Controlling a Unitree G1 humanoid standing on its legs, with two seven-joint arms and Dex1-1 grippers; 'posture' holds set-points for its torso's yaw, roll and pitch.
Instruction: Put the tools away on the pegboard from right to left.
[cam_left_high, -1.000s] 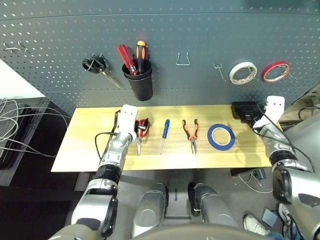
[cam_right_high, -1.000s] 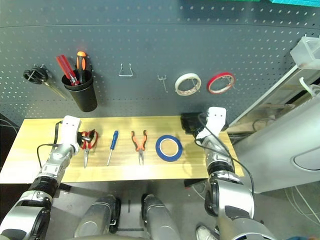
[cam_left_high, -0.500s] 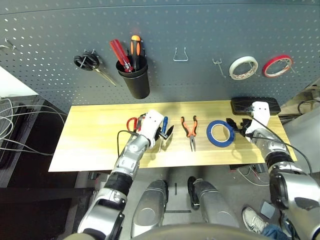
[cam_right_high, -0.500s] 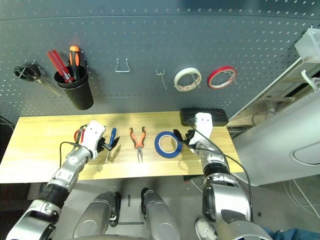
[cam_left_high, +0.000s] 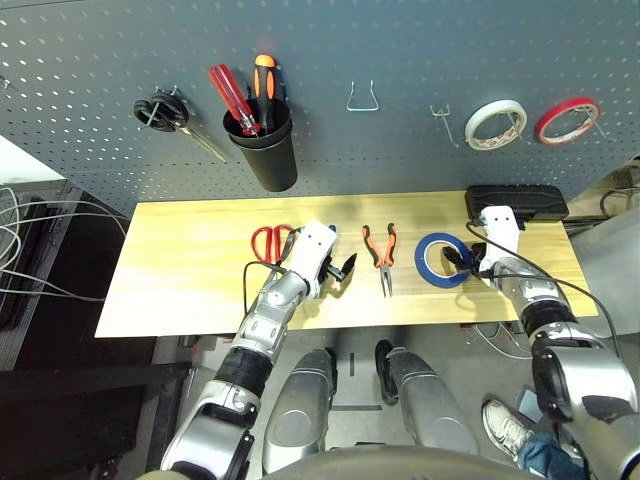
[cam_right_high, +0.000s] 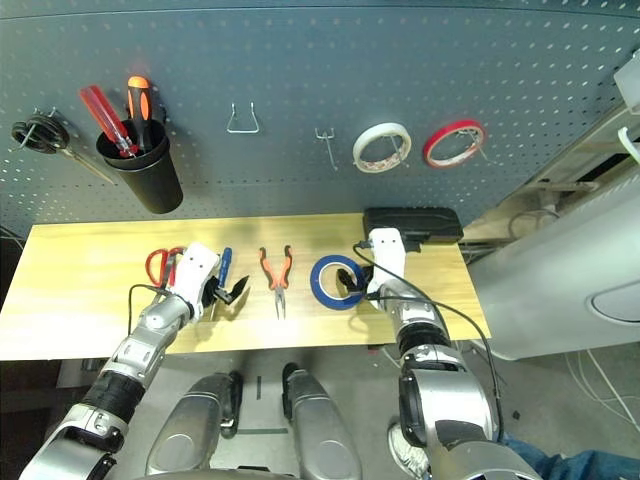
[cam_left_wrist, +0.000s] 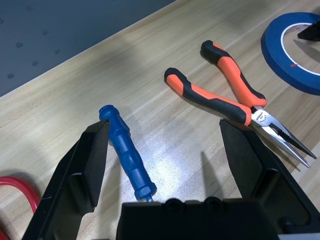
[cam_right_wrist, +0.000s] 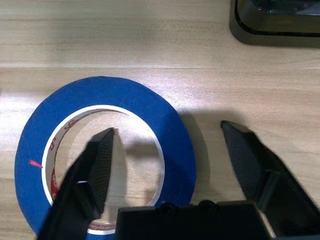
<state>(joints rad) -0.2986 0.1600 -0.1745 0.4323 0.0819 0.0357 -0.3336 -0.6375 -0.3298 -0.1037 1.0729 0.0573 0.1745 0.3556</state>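
1. The right hand (cam_right_wrist: 165, 165) is open astride the rim of the blue tape roll (cam_left_high: 443, 259), which lies flat at the right of the worktop (cam_left_high: 180, 260).
2. It is probably the first tool; next it must clench and lift it to a pegboard (cam_left_high: 400, 50) hook.
3. The left hand (cam_left_wrist: 170, 165) is open over the blue-handled screwdriver (cam_left_wrist: 127, 155).
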